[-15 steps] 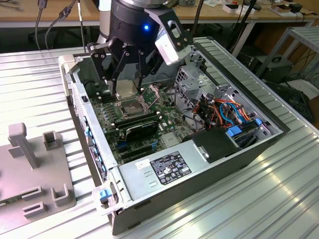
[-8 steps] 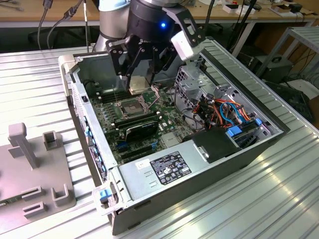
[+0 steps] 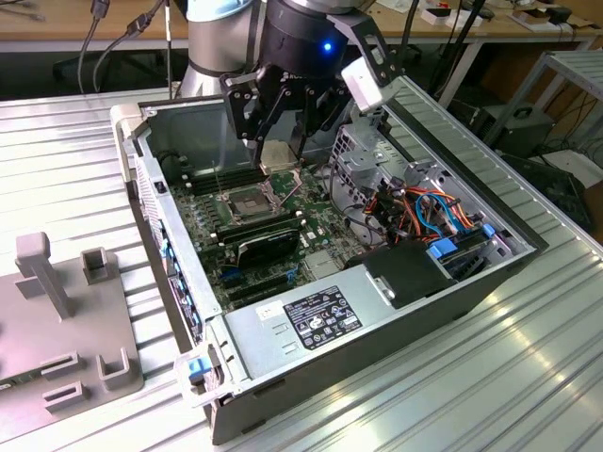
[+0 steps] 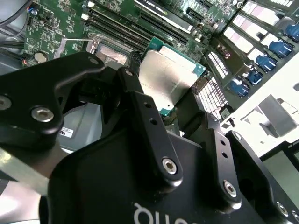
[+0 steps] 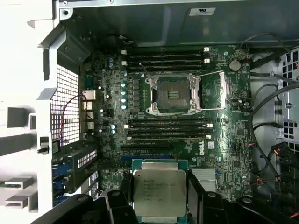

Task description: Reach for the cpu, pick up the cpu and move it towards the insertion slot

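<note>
In the exterior view, going left to right, I see the square insertion slot [image 3: 247, 203] with its dark centre and shiny metal frame, then my black gripper [image 3: 279, 155] clamped on the flat, silvery-beige square cpu [image 3: 279, 156], held in the air just above and beside the socket. In the first wrist view the chip [image 5: 160, 190] sits level between the fingers [image 5: 196, 193], so I'd keep it flat and square to the open socket [image 5: 173, 94], well clear of the raised retention plate [image 5: 223, 89].

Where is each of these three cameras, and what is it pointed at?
Exterior view: off the arm, looking down at the open computer case; arm and pincer hang over the board.
First wrist view: on the arm, facing the insertion slot; pincer fingers flank the cpu.
Second wrist view: on the arm, looking past its black pincer body at the cpu.
All three share the held cpu.
</note>
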`<state>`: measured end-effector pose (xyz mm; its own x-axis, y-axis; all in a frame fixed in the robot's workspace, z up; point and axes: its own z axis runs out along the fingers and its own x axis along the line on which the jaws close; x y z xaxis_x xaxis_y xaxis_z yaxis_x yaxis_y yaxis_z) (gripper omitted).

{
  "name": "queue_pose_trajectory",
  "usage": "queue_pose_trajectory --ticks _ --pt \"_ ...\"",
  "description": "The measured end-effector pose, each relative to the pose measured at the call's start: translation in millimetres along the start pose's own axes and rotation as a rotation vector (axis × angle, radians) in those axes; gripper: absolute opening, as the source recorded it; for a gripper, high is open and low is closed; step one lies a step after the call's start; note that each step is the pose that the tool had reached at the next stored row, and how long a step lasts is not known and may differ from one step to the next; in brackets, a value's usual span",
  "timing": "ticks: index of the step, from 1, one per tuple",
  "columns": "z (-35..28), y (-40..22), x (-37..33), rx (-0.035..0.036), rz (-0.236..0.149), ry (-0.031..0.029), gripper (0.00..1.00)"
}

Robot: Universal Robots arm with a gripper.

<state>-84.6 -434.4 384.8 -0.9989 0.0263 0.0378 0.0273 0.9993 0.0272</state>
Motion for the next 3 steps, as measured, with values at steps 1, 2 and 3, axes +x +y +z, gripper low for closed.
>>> queue_pose_trajectory --ticks 1,2,3 --pt "0.0 0.0 0.0 0.0001 0.0 0.0001 0.55" --pt "0.0 0.0 0.0 0.0 0.0 0.0 0.55" --pt "0.0 0.0 0.0 0.0001 0.0 0.0 0.55"
